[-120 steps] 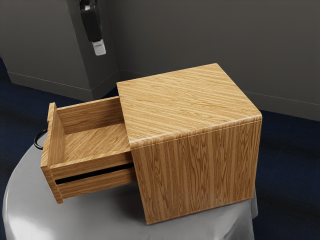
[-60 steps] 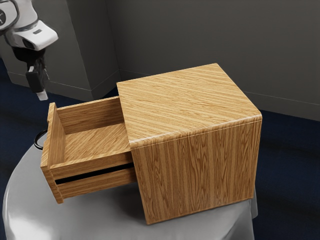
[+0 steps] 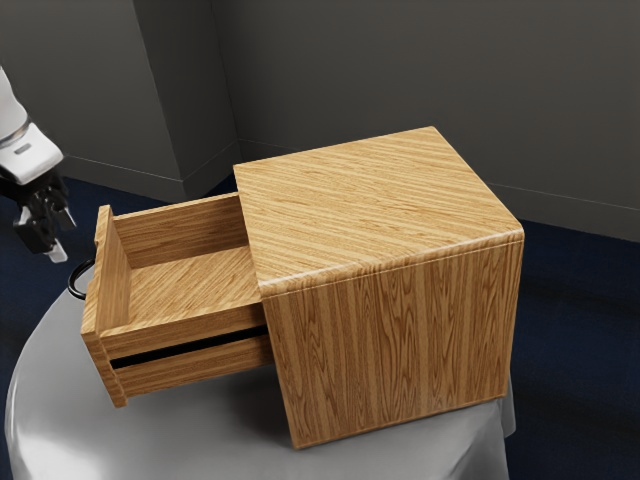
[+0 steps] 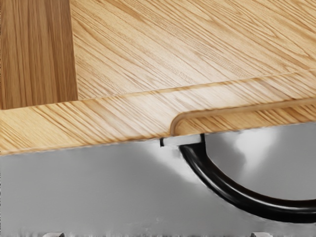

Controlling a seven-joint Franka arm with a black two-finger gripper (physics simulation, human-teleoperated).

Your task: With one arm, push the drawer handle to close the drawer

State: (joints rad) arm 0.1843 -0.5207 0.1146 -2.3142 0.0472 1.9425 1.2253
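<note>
Zero of the closing shows as done: the drawer [image 3: 190, 325] stands well out of the cabinet [image 3: 390, 340], its inside open to view, so judge the whole push as left to make; the cabinet sits on the cloth-covered table [image 3: 200, 430], and the black handle [image 4: 276, 210] curves out from the drawer's front panel [image 3: 115, 275], at the exterior view's left. Your gripper [image 3: 64, 237] is near the handle, on the outer side of that panel and somewhat above it; its two fingers are spread wide, with nothing held between them; contact with the handle is not evident. You seem to be at the approach step; next you would likely lower the hand to handle height, keeping outside the front, then drive toward the cabinet; watch that you don't come down on the panel's top edge or slip over the handle; a straight push should suit the drawer best.
</note>
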